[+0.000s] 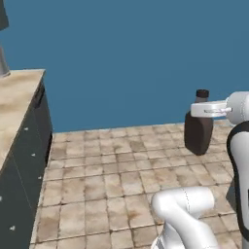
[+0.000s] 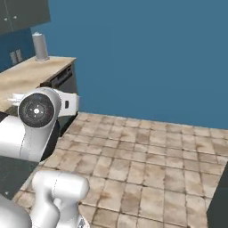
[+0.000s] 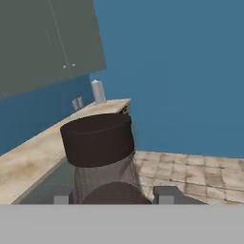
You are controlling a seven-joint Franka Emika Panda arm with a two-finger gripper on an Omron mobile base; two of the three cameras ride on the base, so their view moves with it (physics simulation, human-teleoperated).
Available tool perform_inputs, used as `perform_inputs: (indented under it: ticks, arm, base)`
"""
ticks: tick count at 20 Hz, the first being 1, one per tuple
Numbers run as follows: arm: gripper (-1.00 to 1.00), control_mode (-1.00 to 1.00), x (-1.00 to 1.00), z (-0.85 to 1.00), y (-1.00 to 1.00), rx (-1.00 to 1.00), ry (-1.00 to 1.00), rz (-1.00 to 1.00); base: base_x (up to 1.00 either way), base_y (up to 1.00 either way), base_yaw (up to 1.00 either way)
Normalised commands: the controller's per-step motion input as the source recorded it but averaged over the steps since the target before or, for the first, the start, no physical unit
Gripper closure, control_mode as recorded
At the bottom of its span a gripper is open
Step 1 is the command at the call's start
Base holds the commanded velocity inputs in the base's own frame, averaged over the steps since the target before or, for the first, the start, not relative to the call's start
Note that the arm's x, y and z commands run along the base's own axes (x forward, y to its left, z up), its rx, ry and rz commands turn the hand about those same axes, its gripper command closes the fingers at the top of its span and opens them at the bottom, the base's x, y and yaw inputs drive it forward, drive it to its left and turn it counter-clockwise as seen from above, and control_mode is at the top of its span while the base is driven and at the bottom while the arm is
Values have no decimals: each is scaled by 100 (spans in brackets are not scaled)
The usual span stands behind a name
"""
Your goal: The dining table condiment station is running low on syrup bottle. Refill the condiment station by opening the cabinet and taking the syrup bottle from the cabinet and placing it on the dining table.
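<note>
The syrup bottle (image 1: 198, 131), dark brown with a short neck and dark cap, hangs upright in the air above the tiled floor, and my gripper (image 1: 203, 109) is shut on its neck. In the hand view its round cap (image 3: 97, 138) and shoulders rise right in front of the camera, between my gripper's (image 3: 114, 198) two fingertips (image 3: 166, 195). The grey-green cabinet (image 3: 47, 43) hangs on the wall to the upper left with its doors closed, and its corner (image 2: 22, 15) appears in the right base view. The dining table is out of view.
A marble-topped counter (image 1: 14, 102) with dark drawers runs along the left, also seen as counter (image 2: 31, 75). A grey cylinder (image 2: 40, 46) stands at its far end. Blue wall lies ahead, over brown floor tiles (image 1: 112, 175). A dark panel edge (image 2: 219, 205) shows at lower right.
</note>
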Motion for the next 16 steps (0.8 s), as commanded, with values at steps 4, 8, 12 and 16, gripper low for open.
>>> perform_inputs:
  ticks: [4,8,12,16]
  arm:
    - [100,100,0,0,0,0,0,0]
    - [100,100,0,0,0,0,0,0]
    - [100,100,0,0,0,0,0,0]
    - [100,100,0,0,0,0,0,0]
  base:
    - [-10,0,-87]
    - [0,0,-91]
    - [-6,0,-93]
    - [0,6,-95]
